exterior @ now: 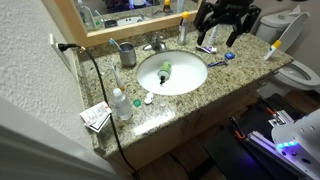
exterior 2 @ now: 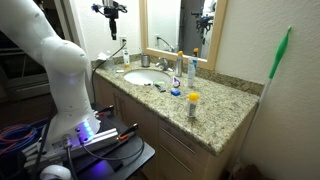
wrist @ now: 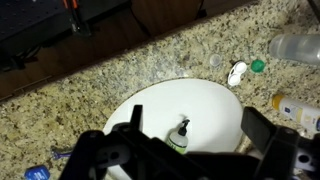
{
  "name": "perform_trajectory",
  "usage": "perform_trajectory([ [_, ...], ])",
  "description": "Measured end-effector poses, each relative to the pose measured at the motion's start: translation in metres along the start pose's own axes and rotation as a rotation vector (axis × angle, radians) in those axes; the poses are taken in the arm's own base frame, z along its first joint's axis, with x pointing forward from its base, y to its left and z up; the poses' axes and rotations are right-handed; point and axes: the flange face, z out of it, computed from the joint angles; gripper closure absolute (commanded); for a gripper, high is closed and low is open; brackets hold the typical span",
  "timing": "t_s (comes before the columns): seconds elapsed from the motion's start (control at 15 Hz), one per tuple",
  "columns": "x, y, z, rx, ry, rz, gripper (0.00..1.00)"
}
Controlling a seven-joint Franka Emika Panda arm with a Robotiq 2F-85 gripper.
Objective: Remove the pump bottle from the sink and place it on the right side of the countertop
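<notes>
A small clear pump bottle with green liquid and a black pump lies in the white sink (exterior: 185,82). It shows in an exterior view (exterior: 165,70) and in the wrist view (wrist: 180,136). The sink also shows in the wrist view (wrist: 215,110) and in an exterior view (exterior 2: 145,78), where I cannot make out the bottle. My gripper (exterior: 222,25) hangs high above the counter, over the sink; it also shows in an exterior view (exterior 2: 112,12). In the wrist view the gripper (wrist: 198,118) is open and empty, far above the bottle.
On the speckled granite countertop (exterior: 235,75) stand a faucet (exterior: 157,44), a metal cup (exterior: 127,53), a clear bottle (exterior: 120,103), a small box (exterior: 97,117) and blue items (exterior: 207,50). A black cable (exterior: 95,90) runs over the counter. A toilet (exterior: 300,70) stands beside it.
</notes>
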Motion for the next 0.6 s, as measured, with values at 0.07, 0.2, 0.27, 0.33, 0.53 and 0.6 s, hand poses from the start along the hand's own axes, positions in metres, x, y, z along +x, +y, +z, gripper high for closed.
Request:
perform_trajectory([
  [0.07,-0.003,-0.001,-0.006,0.007,0.009,-0.005,0.00],
  [0.2,-0.008,-0.001,-0.013,0.013,0.020,-0.011,0.00],
  [0.27,-0.009,-0.001,-0.013,0.008,0.026,-0.015,0.00],
  [0.33,-0.008,-0.001,-0.009,-0.017,0.047,0.001,0.00],
  [0.53,0.001,-0.012,0.036,-0.098,0.181,0.052,0.00],
  [0.6,0.004,-0.018,0.058,-0.119,0.238,0.061,0.00],
])
